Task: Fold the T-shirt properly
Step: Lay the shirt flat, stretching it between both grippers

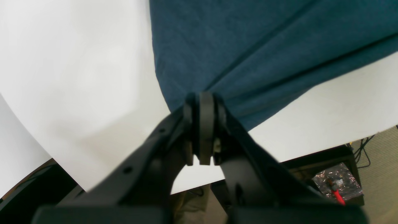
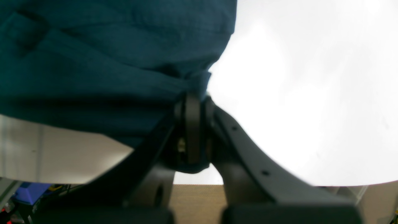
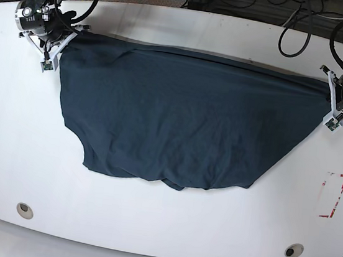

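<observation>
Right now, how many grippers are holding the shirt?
2. The right gripper pinches the shirt at its far corner on the base view's left; the left gripper pinches the opposite corner.

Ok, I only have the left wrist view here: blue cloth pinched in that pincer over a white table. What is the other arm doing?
Observer: The right pincer is also shut on the T-shirt, at the opposite end.
Operator: Is the shirt stretched or bunched?
Observer: In the base view it is spread wide between the two, its upper edge nearly straight from the right pincer to the left pincer.
Operator: And the lower part?
Observer: It lies on the table, the bottom edge curved and wrinkled.
</observation>
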Robot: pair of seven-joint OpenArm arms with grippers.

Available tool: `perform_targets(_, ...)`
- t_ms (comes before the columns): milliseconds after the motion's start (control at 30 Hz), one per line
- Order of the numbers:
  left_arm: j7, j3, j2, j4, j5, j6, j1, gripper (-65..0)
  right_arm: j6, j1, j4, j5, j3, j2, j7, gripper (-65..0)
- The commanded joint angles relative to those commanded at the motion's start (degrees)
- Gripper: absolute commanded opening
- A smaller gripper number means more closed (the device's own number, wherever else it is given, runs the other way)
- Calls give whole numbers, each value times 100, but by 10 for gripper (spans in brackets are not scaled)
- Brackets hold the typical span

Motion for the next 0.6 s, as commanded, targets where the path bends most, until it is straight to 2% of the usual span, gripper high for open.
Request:
perform_targets(400,0,26,-26,-18,18,0,431,-647,0,0,0,0,18,0,0,-650)
perform_targets(500,0,35,-26,-18,158,0,475,-611,0,0,0,0,0,0,0,-650)
perform_targets(600,0,53,-9,-18,501,0,466,-556,0,0,0,0,-9,0,0,-650)
